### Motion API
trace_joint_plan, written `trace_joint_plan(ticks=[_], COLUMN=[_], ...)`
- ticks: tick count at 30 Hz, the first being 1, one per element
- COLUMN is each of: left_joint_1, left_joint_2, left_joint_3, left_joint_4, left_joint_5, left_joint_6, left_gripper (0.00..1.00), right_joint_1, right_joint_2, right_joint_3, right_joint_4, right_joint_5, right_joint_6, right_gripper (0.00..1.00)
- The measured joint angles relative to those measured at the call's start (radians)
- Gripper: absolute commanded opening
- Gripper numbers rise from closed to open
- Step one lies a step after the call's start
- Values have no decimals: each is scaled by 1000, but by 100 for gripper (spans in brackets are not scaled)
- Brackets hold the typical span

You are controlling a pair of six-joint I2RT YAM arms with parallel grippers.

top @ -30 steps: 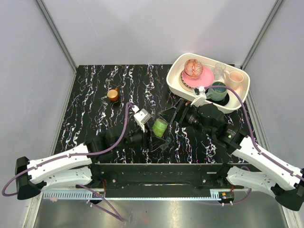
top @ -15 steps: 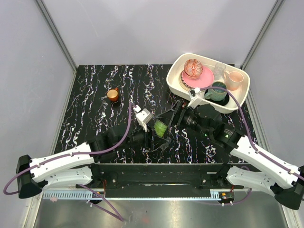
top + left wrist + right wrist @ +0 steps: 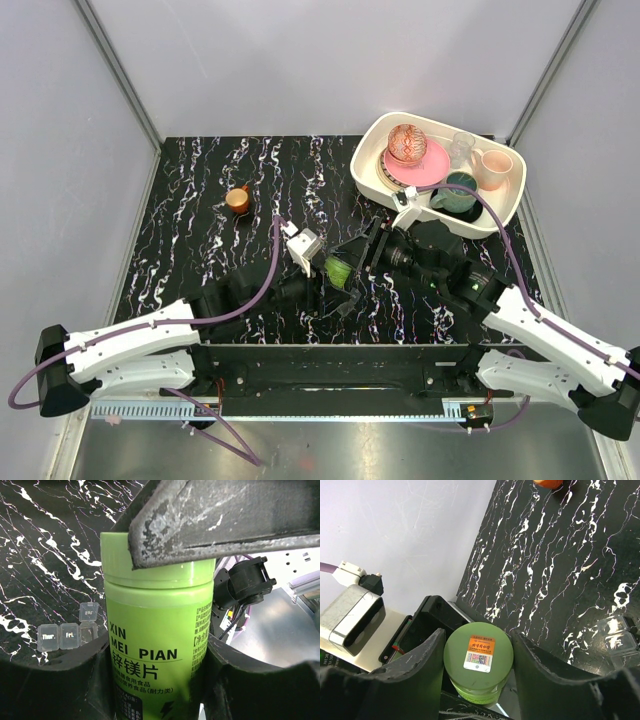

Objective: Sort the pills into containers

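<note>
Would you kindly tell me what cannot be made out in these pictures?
- Pills: none visible; the opaque, capped green bottle hides its contents in every view.
- Pill box: left wrist view, one end behind a finger of the left gripper; right wrist view, cut by the right edge; top view, lost among the arms.
- Bottle's lower label: cut off by the left wrist view's bottom edge.

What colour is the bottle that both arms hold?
The bottle is light green, best seen in the left wrist view.
</note>
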Motion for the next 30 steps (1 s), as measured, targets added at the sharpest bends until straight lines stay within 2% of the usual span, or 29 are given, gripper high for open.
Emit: trace_joint_plan(ticks=[2,6,9,17,23,30], left_joint_1=[0,0,0,-2,-6,-11], left_joint_2=[0,0,-2,-43,-77,-112], left_joint_3=[0,0,-3,-44,-47,-57], left_joint_4=[0,2,17,131,174,215], left_joint_5=[0,2,23,197,314,415], left_joint_6=[-3,-5,-10,-16,-11,-3], left_gripper=[0,0,0,0,0,0], right_joint_1=[0,0,0,-2,-3,-4], right_joint_2=[0,-3,-18,-131,-174,-174], right_joint_3=[0,-2,-14,-111,-168,-183], right_joint_4=[0,7,26,209,383,511], right_joint_5=[-2,-8,-26,-210,-363,-513], right_joint_6=[-8,-26,-53,-211,-272,-311], right_gripper=[38,24,20,1,0,0])
